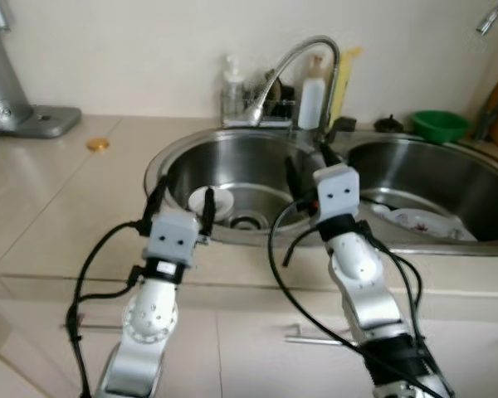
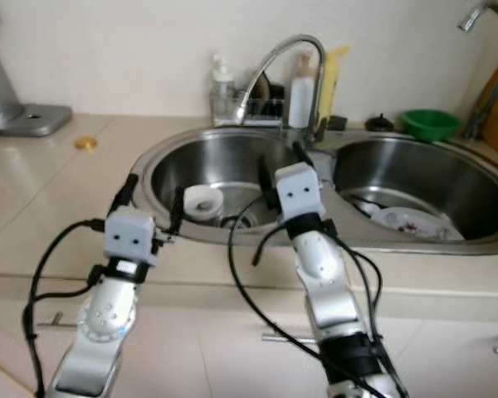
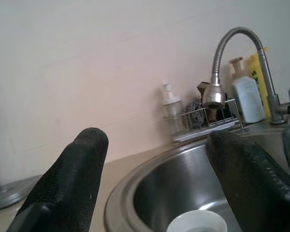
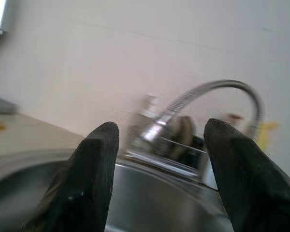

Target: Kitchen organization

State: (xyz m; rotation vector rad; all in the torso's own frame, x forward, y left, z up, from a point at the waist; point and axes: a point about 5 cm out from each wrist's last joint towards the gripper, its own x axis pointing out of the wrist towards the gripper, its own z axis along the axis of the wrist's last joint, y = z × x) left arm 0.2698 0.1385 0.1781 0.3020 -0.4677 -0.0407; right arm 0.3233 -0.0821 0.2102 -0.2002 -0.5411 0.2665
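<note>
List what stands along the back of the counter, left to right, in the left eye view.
Silver appliance base → small gold disc → clear pump bottle → white bottle → yellow bottle → dark sink plug → green bowl.

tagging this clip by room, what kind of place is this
A home kitchen, most likely: a stainless double sink set in a beige counter, a gooseneck faucet above it, and a dish soap bottle by the wall.
</note>
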